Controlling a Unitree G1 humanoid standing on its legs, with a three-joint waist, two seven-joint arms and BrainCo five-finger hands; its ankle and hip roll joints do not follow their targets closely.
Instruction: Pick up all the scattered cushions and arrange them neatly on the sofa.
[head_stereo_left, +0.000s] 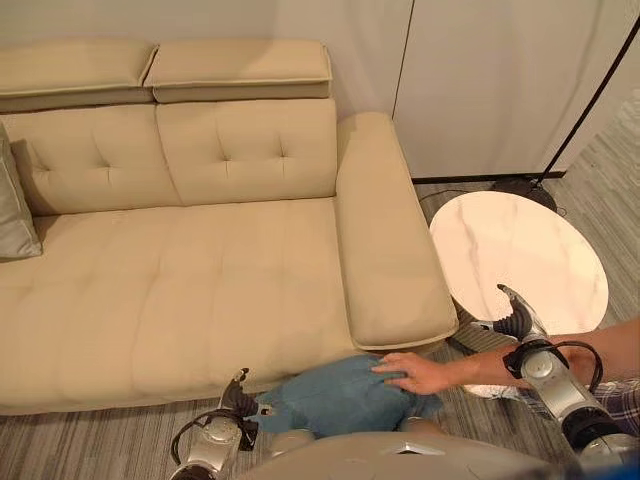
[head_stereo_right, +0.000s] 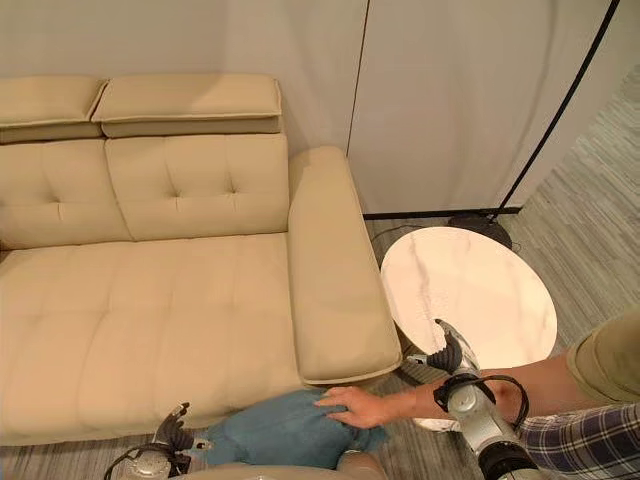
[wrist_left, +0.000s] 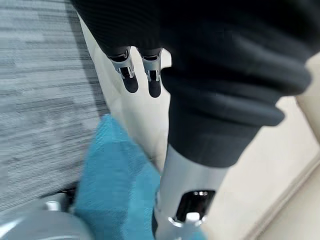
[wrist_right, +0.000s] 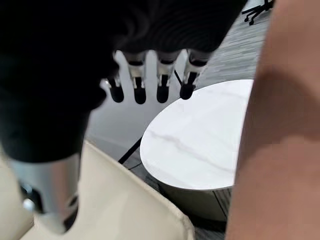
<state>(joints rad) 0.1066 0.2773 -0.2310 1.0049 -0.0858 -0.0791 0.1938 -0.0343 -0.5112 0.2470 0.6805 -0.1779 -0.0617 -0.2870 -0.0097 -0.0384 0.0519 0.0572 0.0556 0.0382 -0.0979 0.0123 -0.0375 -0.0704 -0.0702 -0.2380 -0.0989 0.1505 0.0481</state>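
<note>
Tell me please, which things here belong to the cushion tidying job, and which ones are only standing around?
Belong to the job:
- blue cushion on the floor before the sofa, a person's hand resting on it
- beige sofa
- grey cushion at the sofa's far left edge
- left hand and right hand, both open, holding nothing

Only standing around:
- round white marble table
- white wall panels

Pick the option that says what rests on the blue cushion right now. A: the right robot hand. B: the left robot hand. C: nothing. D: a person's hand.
D: a person's hand lies flat on the blue cushion on the floor in front of the sofa.
</note>
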